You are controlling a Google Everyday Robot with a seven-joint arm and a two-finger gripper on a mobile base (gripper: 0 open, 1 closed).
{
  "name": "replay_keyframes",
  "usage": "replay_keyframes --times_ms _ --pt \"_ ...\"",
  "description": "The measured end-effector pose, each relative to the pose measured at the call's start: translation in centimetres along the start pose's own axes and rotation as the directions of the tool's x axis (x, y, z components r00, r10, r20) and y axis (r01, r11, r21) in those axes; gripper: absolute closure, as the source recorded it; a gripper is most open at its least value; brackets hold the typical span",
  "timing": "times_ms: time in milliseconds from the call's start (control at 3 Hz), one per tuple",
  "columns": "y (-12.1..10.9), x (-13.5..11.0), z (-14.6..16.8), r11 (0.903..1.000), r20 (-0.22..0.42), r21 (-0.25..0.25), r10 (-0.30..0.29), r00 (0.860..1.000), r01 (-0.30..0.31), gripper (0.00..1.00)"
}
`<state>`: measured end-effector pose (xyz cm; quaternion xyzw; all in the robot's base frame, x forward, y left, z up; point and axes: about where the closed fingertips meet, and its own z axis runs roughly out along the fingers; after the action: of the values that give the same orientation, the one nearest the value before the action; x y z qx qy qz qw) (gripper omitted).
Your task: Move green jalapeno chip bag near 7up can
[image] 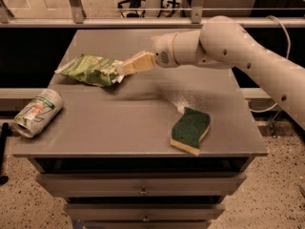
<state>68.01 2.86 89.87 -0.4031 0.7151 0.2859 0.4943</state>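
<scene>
The green jalapeno chip bag (92, 69) lies at the back left of the grey table (124, 123). My gripper (126, 68) reaches in from the right and is open at the bag's right end, which sits slightly raised above a shadow. The 7up can (38, 112), silver-white with green print, lies on its side near the table's front left edge, well apart from the bag.
A dark green sponge with a yellow base (190, 130) lies at the front right of the table. A pale powdery patch (183, 100) marks the surface behind it. Drawers (143, 190) are below the tabletop. A rail (143, 20) runs behind the table.
</scene>
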Motion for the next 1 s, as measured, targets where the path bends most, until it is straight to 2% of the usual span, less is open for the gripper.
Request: replay_keyframes --times_ms 333,667,1000 --pt "-1.0 1.5 -1.8 0.9997 -0.016 0.015 0.018 1.000 -0.018 0.00" --pt "-1.1 3.4 -5.1 0.9993 -0.032 0.009 0.037 0.999 -0.037 0.00" --pt "-1.1 3.4 -5.1 0.9993 -0.032 0.009 0.037 0.999 -0.037 0.00"
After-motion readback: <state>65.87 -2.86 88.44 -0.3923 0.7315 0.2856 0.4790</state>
